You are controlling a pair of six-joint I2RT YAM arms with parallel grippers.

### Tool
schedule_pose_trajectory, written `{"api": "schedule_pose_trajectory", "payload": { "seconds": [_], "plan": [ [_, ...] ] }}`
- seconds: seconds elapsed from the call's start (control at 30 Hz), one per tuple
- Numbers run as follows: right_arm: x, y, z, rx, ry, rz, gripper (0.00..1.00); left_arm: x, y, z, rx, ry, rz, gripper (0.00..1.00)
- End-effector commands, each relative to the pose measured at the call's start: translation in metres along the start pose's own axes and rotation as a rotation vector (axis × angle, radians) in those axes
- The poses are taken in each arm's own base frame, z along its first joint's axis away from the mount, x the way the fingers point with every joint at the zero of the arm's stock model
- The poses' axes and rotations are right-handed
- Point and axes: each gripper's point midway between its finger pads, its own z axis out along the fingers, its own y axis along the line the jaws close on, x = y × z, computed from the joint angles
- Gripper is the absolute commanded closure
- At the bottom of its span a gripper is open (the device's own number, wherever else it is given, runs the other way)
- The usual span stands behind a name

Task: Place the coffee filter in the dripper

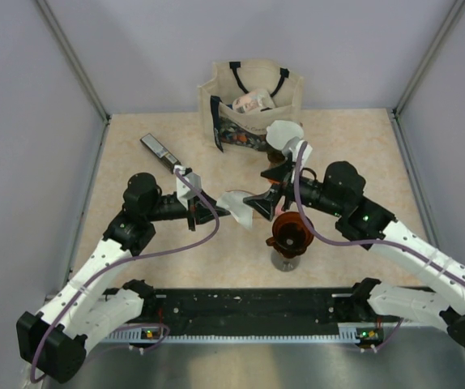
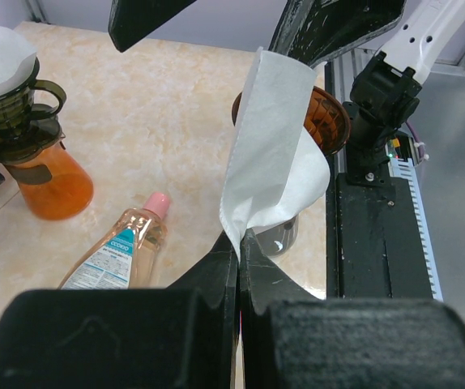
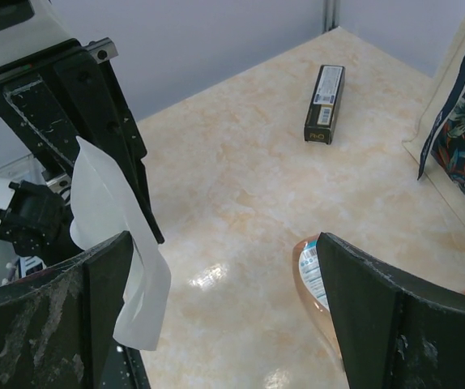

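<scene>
1. Coffee filter (image 2: 271, 154): white paper, pinched at its lower edge and standing up above the counter (image 1: 135, 243). In the top view we place it just beside the dripper, on the left arm's side, not in it.
2. Dripper (image 1: 291, 231): amber-brown, sitting on a clear glass (image 1: 285, 262) near the front middle of the counter. We see no paper inside it.
3. Left gripper (image 2: 239, 243): jaws closed on the filter's edge.
4. Right gripper (image 3: 224, 243): jaws spread wide, holding nothing. One finger (image 3: 62, 316) is close against the filter; we cannot tell whether they touch.
5. Second dripper (image 2: 10, 101): dark, already carrying a white filter, seated on an orange carafe (image 2: 50, 182) toward the back of the counter.
6. Bottle (image 2: 123, 247): clear with a pink cap and pale label, lying on its side on the counter.
7. Box (image 3: 324, 104): small, dark, lying flat at the left rear of the counter.
8. Tote bag (image 1: 253, 101): beige with a floral panel, upright against the back wall.
</scene>
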Motion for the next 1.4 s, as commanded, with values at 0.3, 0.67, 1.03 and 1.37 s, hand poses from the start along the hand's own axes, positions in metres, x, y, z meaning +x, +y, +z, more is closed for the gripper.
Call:
{"api": "schedule_pose_trajectory", "payload": {
  "seconds": [0.3,0.67,1.03,1.37],
  "plan": [
    [0.002,0.016,0.009,-0.112,0.039,0.01,0.07,-0.009,-0.005,-0.002,0.016,-0.021,0.036,1.0],
    [0.025,0.025,0.022,-0.186,0.09,0.101,0.11,-0.014,0.004,0.0,-0.025,-0.042,0.013,1.0],
    [0.024,0.011,0.034,-0.115,0.061,0.132,0.28,-0.009,-0.001,0.0,0.002,-0.03,0.011,1.0],
    [0.021,0.025,0.023,-0.168,0.054,0.15,0.85,-0.01,0.0,0.0,-0.01,-0.038,0.013,1.0]
  ]
}}
